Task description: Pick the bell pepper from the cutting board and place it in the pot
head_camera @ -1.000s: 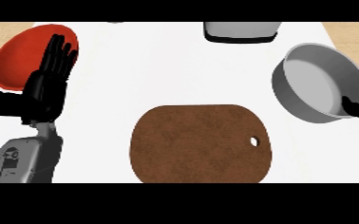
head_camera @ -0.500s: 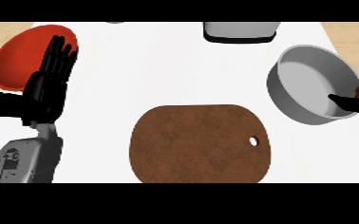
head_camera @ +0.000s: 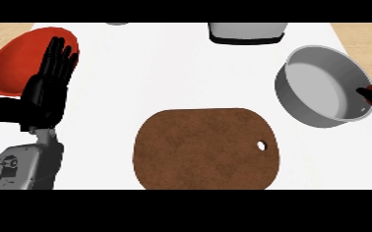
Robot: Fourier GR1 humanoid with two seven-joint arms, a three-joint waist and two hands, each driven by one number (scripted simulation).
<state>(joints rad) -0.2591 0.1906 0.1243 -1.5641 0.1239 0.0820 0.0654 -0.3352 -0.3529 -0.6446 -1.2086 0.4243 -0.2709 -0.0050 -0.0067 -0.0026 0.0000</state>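
While the left robot hand (head_camera: 47,86) rests with fingers straight beside a red plate (head_camera: 25,54), the right robot hand (head_camera: 365,94) barely shows at the pot's (head_camera: 320,86) far rim, fingers unreadable; no pepper shows on the cutting board (head_camera: 207,148).

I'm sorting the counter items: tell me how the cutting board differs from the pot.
The cutting board is brown and flat; the pot is grey with raised walls. The board lies near the front middle of the counter; the pot sits toward the right edge. The board has a small hole near one side; the pot has none visible. Only the board looks empty.
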